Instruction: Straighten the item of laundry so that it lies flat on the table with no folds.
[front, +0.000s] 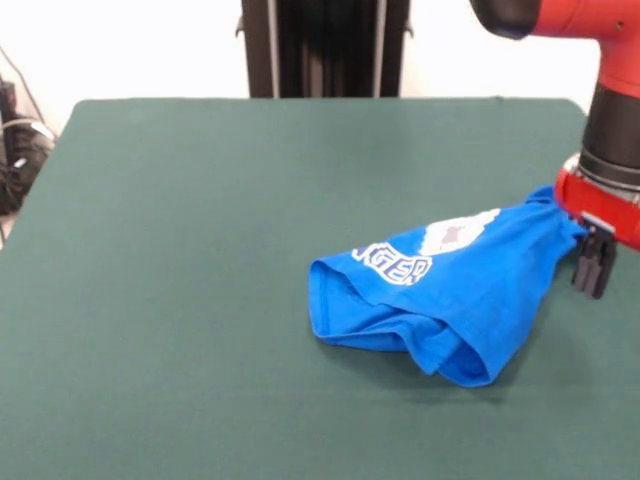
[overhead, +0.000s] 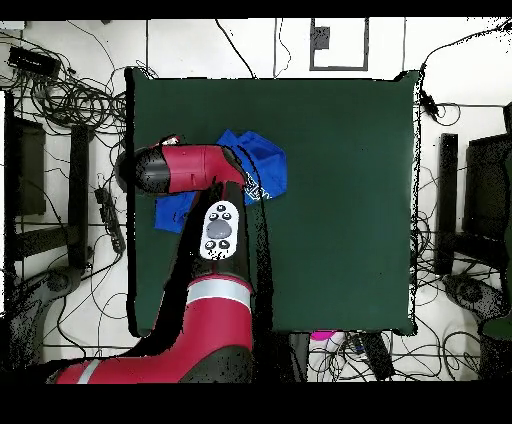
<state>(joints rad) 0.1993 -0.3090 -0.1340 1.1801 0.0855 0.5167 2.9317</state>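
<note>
- The blue T-shirt (front: 455, 290) lies crumpled on the green counter (front: 180, 250), toward the front view's right side, with folds along its lower edge.
- 1 corner lies on the counter behind the end effector (front: 592, 265) at the right edge.
- The end effector is not holding that corner.
- Overhead, the red arm (overhead: 195, 168) covers part of the shirt.

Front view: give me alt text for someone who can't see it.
A crumpled blue T-shirt lies folded over itself on the right of a green table, one end lying on the table behind the gripper at the right edge. Part of its white print and lettering shows; the jaws are not closed on the cloth.
</note>
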